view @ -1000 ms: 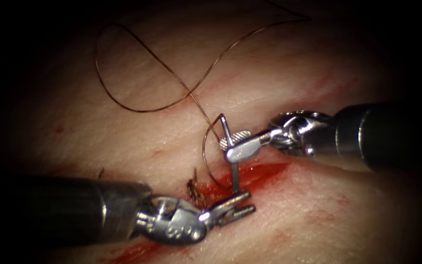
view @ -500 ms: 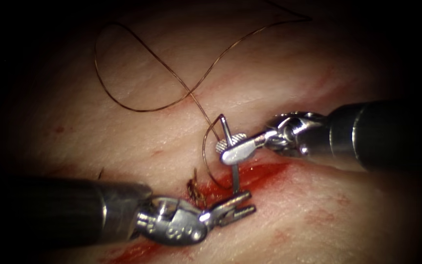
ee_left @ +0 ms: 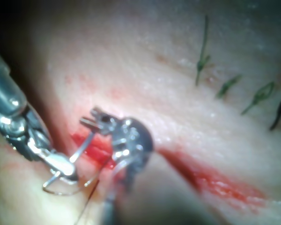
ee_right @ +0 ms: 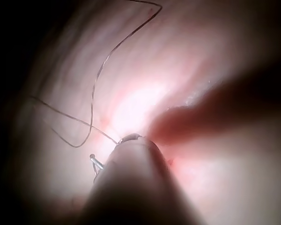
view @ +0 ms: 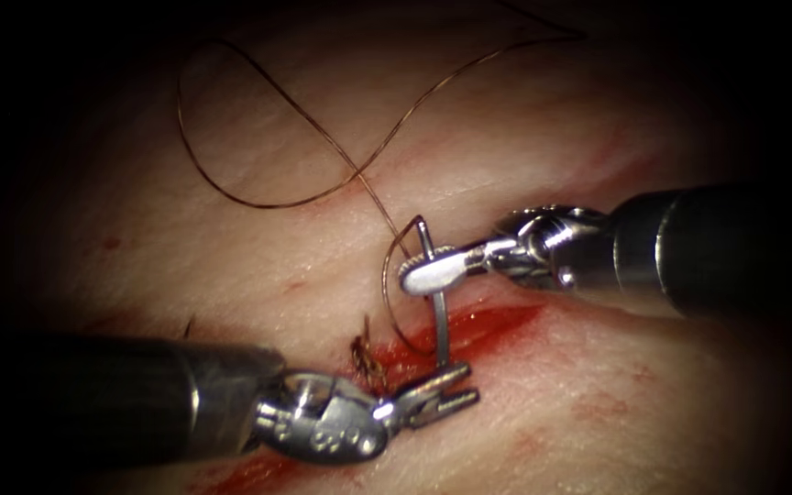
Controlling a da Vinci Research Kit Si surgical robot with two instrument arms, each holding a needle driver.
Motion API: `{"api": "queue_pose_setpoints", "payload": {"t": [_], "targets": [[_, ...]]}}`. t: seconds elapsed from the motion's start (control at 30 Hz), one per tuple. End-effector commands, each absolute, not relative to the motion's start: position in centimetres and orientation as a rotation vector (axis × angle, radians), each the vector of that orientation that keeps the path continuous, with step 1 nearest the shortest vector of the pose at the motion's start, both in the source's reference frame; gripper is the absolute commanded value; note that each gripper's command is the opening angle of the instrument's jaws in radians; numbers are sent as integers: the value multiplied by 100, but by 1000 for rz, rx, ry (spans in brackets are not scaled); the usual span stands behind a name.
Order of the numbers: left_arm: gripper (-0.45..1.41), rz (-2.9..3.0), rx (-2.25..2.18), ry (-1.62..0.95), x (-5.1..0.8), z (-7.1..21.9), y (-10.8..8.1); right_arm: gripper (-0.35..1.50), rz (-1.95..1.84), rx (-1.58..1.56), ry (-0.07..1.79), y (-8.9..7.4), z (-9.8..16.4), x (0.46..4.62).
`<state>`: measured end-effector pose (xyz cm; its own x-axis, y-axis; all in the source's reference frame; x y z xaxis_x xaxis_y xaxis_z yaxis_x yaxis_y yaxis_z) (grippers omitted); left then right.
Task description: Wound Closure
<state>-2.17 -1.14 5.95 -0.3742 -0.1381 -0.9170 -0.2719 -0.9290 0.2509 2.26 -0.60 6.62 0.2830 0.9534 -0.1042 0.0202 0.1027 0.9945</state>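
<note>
The right end effector [view: 419,273] is gripping the curved steel needle [view: 434,302] near its thread end, over the red cut [view: 478,328] in the pale tissue [view: 258,247]. The left end effector [view: 456,385] is sitting closed at the cut, holding the needle's lower end. Green-stitched closures [ee_left: 229,84] are lying farther along; this stretch is gaping unclosed, brown thread [view: 258,197] trailing beyond.

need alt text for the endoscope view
The right gripper is shut on the curved needle near its thread end, above the red cut in the tissue. The left gripper, jaws closed, holds the needle's lower end. Thread loops across the tissue behind.
</note>
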Motion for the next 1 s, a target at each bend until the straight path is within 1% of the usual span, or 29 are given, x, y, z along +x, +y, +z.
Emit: {"api": "queue_pose_setpoints", "payload": {"t": [0.03,0.1,0.13,0.17,0.23,0.27,0.33,0.37,0.57,0.63,0.77,0.83,0.87,0.9,0.93,1.0], "targets": [[-45,2473,-1709,559,-223,600,-119,-35,919,1262,1047,-63,669,231],[-45,2473,-1708,557,-223,599,-118,-35,926,1254,1046,-62,669,231],[-42,2472,-1712,554,-223,598,-117,-35,925,1244,1047,-62,669,231],[29,2474,-1705,559,-223,595,-115,-35,916,1221,1043,-61,670,230],[56,2474,-1693,561,-223,592,-112,-35,906,1194,1048,-58,672,227],[78,2452,-1689,550,-224,588,-112,-35,894,1165,1046,-55,674,224],[93,2427,-1678,513,-226,581,-113,-35,877,1137,1058,-50,678,218],[96,2405,-1672,481,-228,575,-115,-35,869,1121,1066,-46,680,214],[98,2374,-1733,411,-235,555,-117,-35,835,1062,1093,-32,688,205],[98,2346,-1782,349,-236,547,-120,-35,837,1044,1095,-24,692,201],[93,2327,-1822,257,-237,540,-124,-35,829,1029,1099,-15,696,199],[84,2313,-1835,179,-236,539,-125,-35,810,1016,1105,-12,695,197],[71,2302,-1842,99,-233,539,-124,-35,781,999,1117,-8,692,195],[64,2299,-1845,75,-231,540,-124,-35,768,992,1123,-5,689,193],[49,2282,-1857,38,-226,542,-121,-35,742,964,1141,3,681,187],[36,2258,-1855,-4,-222,547,-117,-35,715,932,1159,12,672,182]]}}
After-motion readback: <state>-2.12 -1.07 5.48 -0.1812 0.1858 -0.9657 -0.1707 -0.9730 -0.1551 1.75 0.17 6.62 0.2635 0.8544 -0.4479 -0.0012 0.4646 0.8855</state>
